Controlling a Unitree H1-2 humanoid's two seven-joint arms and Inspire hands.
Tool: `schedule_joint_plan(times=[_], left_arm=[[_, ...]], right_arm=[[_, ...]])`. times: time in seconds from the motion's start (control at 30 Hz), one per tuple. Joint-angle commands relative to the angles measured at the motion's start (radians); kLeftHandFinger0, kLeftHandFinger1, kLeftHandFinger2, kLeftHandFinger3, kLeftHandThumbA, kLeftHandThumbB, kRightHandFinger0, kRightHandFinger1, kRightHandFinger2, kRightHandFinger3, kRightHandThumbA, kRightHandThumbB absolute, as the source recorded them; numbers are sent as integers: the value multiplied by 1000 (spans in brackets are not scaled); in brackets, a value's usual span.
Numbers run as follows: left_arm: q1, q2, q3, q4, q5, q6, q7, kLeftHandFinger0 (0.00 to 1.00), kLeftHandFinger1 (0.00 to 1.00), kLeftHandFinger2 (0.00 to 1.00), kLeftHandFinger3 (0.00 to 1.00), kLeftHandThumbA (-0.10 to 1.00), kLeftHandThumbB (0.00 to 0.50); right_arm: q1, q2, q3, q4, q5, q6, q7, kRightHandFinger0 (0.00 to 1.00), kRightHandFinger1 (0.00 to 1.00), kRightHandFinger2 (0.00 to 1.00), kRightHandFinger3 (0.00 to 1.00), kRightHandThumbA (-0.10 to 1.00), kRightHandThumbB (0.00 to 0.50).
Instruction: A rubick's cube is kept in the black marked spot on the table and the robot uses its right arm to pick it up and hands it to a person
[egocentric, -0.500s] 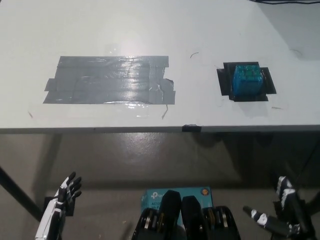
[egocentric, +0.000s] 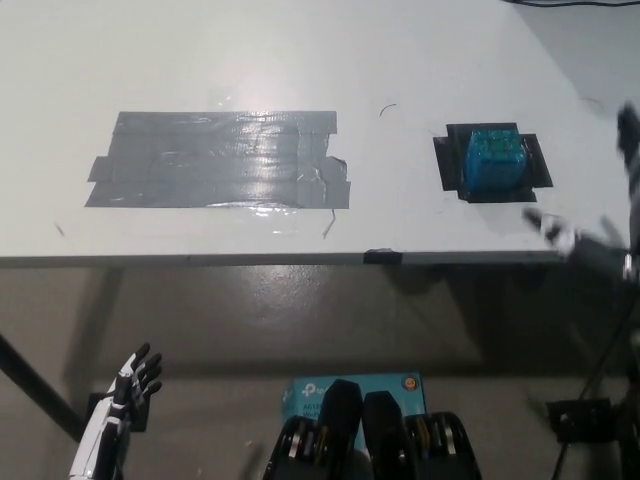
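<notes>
Sitting on the black marked spot (egocentric: 492, 168) at the right side of the worktop (egocentric: 300, 60), the cube (egocentric: 494, 158) shows a teal-blue top face and rests square inside the taped patch, untouched. Black tape sticks out around it on all sides.

Right hand (egocentric: 600, 215) – black, at the right edge, motion-blurred, over the worktop's front right corner, near the cube but apart from it. One dark-tipped finger (egocentric: 555, 230) points left toward the front of the marked spot; another dark part rises near the picture's right border. Fingers look spread and grasping nothing, though the blur hides detail.

Left hand (egocentric: 130, 385) – white, low at the lower left, below the worktop edge and well apart from the cube, fingers apart and released, holding nothing.

Further left on the worktop, a wide patch of grey tape (egocentric: 220, 160), shiny with glare. A small black tape tab (egocentric: 383, 256) sits on the front edge. A teal box (egocentric: 310, 395) lies on the floor under the worktop.
</notes>
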Motion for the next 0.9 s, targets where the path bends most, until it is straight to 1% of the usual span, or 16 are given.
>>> schedule_joint_plan(times=[0.0,0.03,0.13,0.2,0.23,0.3,0.37,0.43,0.47,0.5,0.53,0.6,0.67,0.73,0.8,0.87], left_arm=[[-4,7,4,-20,-5,-29,-10,1000,1000,1000,1000,1000,268],[-5,7,4,-18,-9,-27,-12,1000,1000,1000,1000,1000,271],[-7,3,6,-18,-14,-25,-11,1000,1000,1000,1000,1000,272],[-6,4,5,-20,-13,-23,-12,1000,1000,1000,1000,1000,272],[-6,2,5,-19,-17,-23,-12,1000,1000,1000,1000,1000,271],[-8,3,5,-16,-18,-25,-14,1000,1000,1000,1000,1000,262],[-7,4,3,-16,-18,-28,-16,1000,1000,1000,1000,1000,265],[-7,6,2,-21,-17,-21,-17,1000,1000,1000,1000,1000,268],[-7,6,2,-22,-17,-20,-17,1000,1000,1000,1000,1000,268],[-7,6,2,-20,-16,-21,-16,1000,1000,1000,1000,1000,267],[-7,6,2,-21,-18,-22,-18,1000,1000,1000,1000,1000,265],[-9,10,-1,-21,-13,-27,-20,1000,1000,1000,1000,1000,270],[-8,10,-1,-29,-9,-18,-18,1000,1000,1000,1000,1000,271],[-10,8,1,-32,-12,-14,-15,1000,1000,1000,1000,1000,287],[-13,8,0,-30,-3,-19,-10,1000,1000,1000,1000,1000,280],[-16,9,0,-30,0,-20,-10,1000,1000,1000,1000,1000,284]], right_arm=[[-125,-24,-13,94,-4,132,-21,1000,1000,1000,1000,1000,331],[-164,-29,-12,146,2,147,-18,1000,1000,1000,1000,1000,335],[-250,-28,-9,268,9,198,-22,1000,1000,1000,1000,1000,383],[-298,-27,-4,361,4,209,-33,1000,1000,1000,1000,1000,395],[-315,-26,-5,404,7,197,-38,1000,1000,1000,1000,1000,387],[-355,-26,-1,500,17,192,-34,1000,1000,1000,1000,1000,398],[-387,-22,-2,585,36,177,-22,1000,1000,1000,1000,1000,393],[-411,-21,-2,654,43,162,-23,1000,1000,1000,1000,1000,412],[-417,-21,-3,671,46,159,-23,1000,1000,1000,1000,1000,414],[-429,-20,-4,706,53,154,-19,1000,1000,1000,1000,1000,422],[-446,-21,-1,751,51,151,-26,1000,1000,1000,1000,1000,456],[-471,-16,-11,822,73,145,-22,1000,1000,1000,1000,1000,464],[-489,-14,-16,884,86,140,-22,1000,1000,1000,1000,1000,496],[-503,-16,-13,934,88,126,-24,1000,1000,1000,1000,1000,498],[-519,-18,-6,1003,79,102,-46,1000,1000,1000,1000,1000,499],[-525,-21,0,1028,73,93,-53,1000,1000,1000,1000,1000,494]])
